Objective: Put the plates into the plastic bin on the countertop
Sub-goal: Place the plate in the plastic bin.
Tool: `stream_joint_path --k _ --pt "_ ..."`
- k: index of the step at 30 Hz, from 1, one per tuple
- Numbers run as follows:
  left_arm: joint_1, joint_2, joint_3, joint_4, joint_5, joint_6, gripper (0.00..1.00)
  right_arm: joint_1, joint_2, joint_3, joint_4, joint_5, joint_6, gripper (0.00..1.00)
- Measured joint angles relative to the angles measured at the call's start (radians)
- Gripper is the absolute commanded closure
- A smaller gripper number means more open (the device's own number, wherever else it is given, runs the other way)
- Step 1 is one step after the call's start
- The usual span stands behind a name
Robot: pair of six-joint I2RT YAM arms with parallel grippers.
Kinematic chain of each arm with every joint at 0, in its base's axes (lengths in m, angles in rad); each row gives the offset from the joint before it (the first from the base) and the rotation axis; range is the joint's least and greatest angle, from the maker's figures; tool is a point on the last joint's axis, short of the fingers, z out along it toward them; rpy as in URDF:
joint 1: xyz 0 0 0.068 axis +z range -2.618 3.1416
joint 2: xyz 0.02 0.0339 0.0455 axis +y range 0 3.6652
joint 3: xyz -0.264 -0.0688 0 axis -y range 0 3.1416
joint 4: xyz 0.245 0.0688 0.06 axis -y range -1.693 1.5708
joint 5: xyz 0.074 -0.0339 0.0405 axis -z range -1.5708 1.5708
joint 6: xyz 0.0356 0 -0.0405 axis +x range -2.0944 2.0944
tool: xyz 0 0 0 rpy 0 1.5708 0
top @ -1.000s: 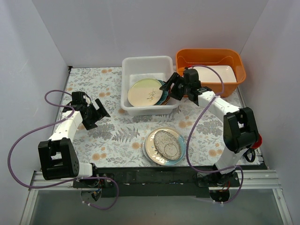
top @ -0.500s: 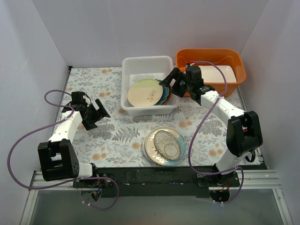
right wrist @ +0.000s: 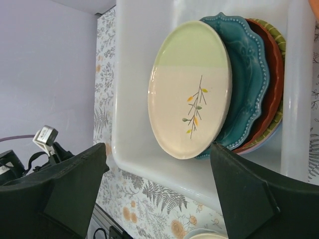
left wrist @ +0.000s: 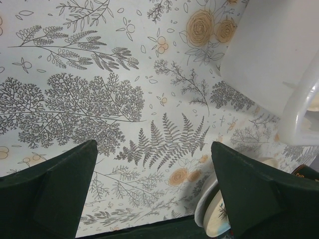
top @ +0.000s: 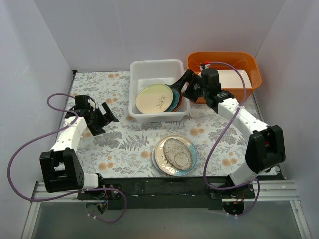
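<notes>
Three plates [top: 174, 155] remain stacked on the worktop [top: 124, 147]; the others lean inside the plastic bin [top: 154, 117]; note that the right hand [top: 180, 85] has drawn back to the bin's right rim, jaws wide, empty; left hand [top: 103, 121] wide, as before; orange tub [top: 249, 64] just beside the bin.

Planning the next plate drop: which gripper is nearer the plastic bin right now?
Right. The right gripper hangs open at the plastic bin's right rim; the left gripper hovers open over the countertop, well off to the bin's left.
</notes>
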Motion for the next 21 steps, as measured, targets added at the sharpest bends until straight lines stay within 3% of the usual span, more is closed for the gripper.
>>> stream_joint_path --k 14,21 --pt "-0.054 -0.055 0.076 -0.047 0.056 -0.015 0.02 0.055 -0.04 -0.042 -0.022 -0.02 -0.029 0.14" --pt "-0.19 -0.059 0.096 -0.04 0.096 -0.063 0.02 0.067 -0.138 -0.172 -0.049 -0.031 -0.043 0.18"
